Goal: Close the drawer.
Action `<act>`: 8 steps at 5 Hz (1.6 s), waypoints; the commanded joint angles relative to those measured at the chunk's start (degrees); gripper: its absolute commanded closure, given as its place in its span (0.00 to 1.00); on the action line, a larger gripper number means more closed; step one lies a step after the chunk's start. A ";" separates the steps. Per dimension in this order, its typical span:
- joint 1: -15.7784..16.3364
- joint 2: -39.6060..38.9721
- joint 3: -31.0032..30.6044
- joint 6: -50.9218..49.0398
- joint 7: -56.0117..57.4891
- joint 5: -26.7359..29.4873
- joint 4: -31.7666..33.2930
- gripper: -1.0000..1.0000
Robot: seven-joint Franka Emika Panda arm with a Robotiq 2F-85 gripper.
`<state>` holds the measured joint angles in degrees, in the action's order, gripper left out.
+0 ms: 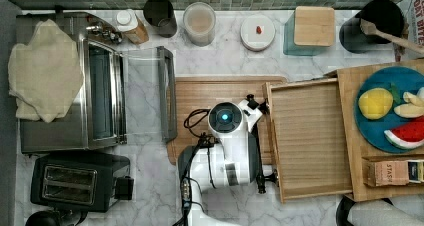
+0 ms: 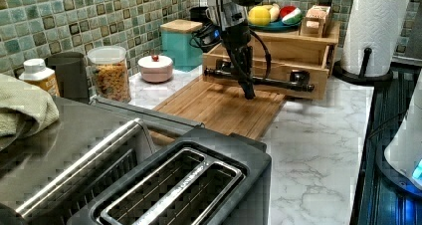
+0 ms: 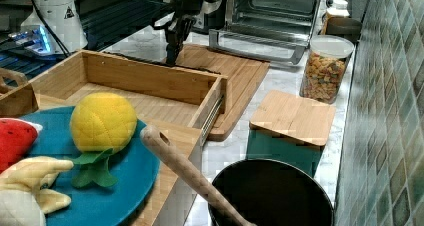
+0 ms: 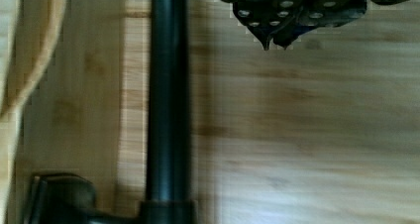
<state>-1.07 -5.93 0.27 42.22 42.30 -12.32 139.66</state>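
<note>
- Top view: the drawer (image 1: 310, 141) is seen pulled well out of the wooden box (image 1: 350, 81), its bare grained bottom exposed. Its black bar handle (image 1: 263, 178) runs along the front panel, on the side facing the cutting board (image 1: 210, 93). The arm's white wrist (image 1: 227, 118) is placed just beside that front panel, over the cutting board; the fingers are hidden beneath it.
- Left view: the drawer (image 2: 268, 53) is shown projecting from the box toward the cutting board (image 2: 214, 108). The gripper (image 2: 247, 93) is pointed downward directly in front of the handle (image 2: 278, 82), crossing the bar as pictured, its tip low over the board. The fingers (image 2: 246, 88) appear drawn together into one narrow point; contact with the handle cannot be told.
- Right view: the open drawer (image 3: 145, 93) is seen from behind the box, and the gripper (image 3: 171, 53) stands beyond the far front panel, over the cutting board (image 3: 235, 73). The finger spacing cannot be told here.
- Wrist view: the handle (image 4: 167, 100) is shown as a dark bar lying beside the fingertips (image 4: 270, 35), apart from them. The two tips are pressed together, nothing is held between them, and only the cutting board (image 4: 317, 130) lies beneath.
</note>
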 commanded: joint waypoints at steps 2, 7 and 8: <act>-7.85 2.32 10.24 9.14 13.17 -2.79 -3.89 1.00; -23.66 -9.74 17.18 16.94 40.17 6.16 -21.98 1.00; -25.19 -9.80 16.33 17.64 34.86 1.84 -22.74 1.00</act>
<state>-19.72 -15.43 9.55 54.22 78.17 -7.79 128.36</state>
